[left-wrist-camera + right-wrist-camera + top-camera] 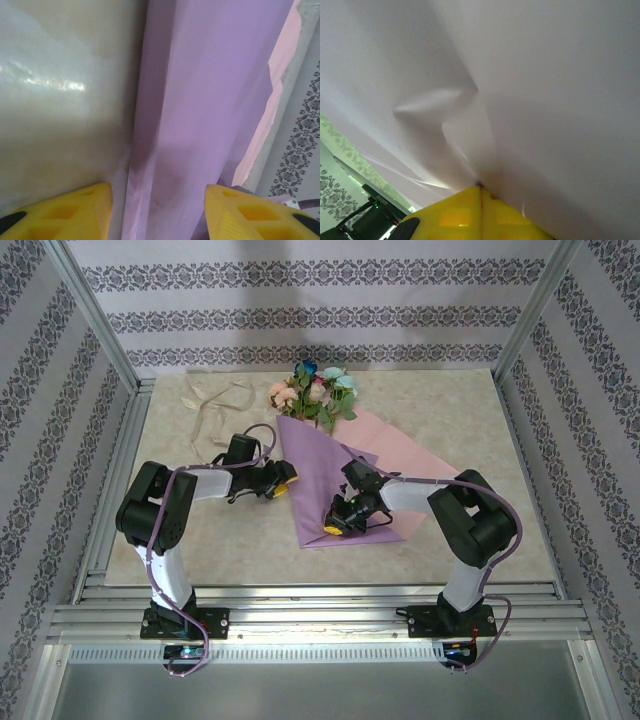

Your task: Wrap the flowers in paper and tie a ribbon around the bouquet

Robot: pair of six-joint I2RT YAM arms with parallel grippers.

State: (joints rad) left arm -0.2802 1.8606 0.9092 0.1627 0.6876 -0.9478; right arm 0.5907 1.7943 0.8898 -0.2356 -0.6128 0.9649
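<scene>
Lilac paper (318,465) folded over the flowers (318,390) in the middle of the desk (450,420).
Thin smooth sheet, a slanted wedge, pink underside showing along its right edge; blooms poke out at the far end, floppy cream ribbon (215,405) looped to their left. The left pincer (157,194) stands apart, straddling the folded left edge; the right pincer (481,189) is together, pinching puckered paper. Open desk on every side.
</scene>
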